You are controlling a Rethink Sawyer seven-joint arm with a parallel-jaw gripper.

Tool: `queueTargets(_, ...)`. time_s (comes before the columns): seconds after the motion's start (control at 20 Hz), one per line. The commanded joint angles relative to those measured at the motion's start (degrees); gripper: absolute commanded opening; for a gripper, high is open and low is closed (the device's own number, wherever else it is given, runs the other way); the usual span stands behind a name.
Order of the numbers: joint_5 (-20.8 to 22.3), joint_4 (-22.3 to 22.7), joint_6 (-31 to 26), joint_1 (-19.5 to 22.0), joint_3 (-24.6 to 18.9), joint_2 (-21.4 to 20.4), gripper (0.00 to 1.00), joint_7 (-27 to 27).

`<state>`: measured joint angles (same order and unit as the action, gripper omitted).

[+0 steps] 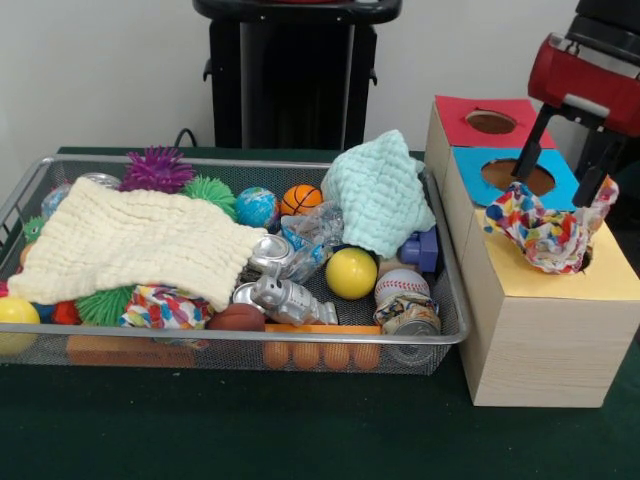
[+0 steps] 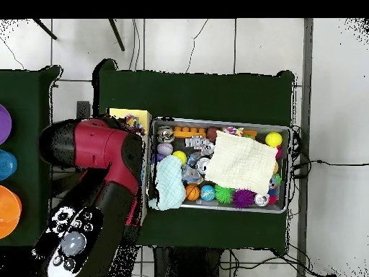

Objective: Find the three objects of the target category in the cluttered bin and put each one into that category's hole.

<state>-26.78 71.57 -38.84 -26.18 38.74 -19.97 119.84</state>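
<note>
Gripper [image 1: 560, 185] at right of frame, fingers spread, hanging just above a multicoloured patterned cloth [image 1: 548, 232]. Cloth is bunched over the hole in the yellow top [image 1: 560, 282] of the wooden box. No legible writing. Cream cloth [image 1: 130, 245] and mint cloth [image 1: 380, 192] lie in the wire bin [image 1: 455, 330].

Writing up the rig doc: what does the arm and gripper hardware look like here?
One arm with glossy red shells and black joint sections; the overhead view shows a black link near the base carrying a panel of round grey buttons. In the front view the wrist housing is red with a pale plate beneath, and the gripper has two slim black fingers. Loose cables visible on the floor.
</note>
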Motion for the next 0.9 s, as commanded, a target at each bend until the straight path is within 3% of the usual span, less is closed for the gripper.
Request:
queueTargets(0.05, -0.2, -0.3, -6.3, 2.1, -3.4, 0.5, 1.0, 13.3)
queueTargets(0.35, 0.1, 0.6, -5.7, 3.1, -5.5, -0.4, 1.0, 10.5)
queueTargets(0.4, 0.2, 0.8, -5.0, 3.2, -5.9, -0.6, 0.0, 10.0)
queueTargets(0.6, -0.2, 1.3, -5.3, 3.7, -7.4, -0.9, 0.0, 9.3)
queueTargets(0.9, -2.1, 1.5, -3.4, 2.7, -6.9, -0.3, 0.0, 14.0)
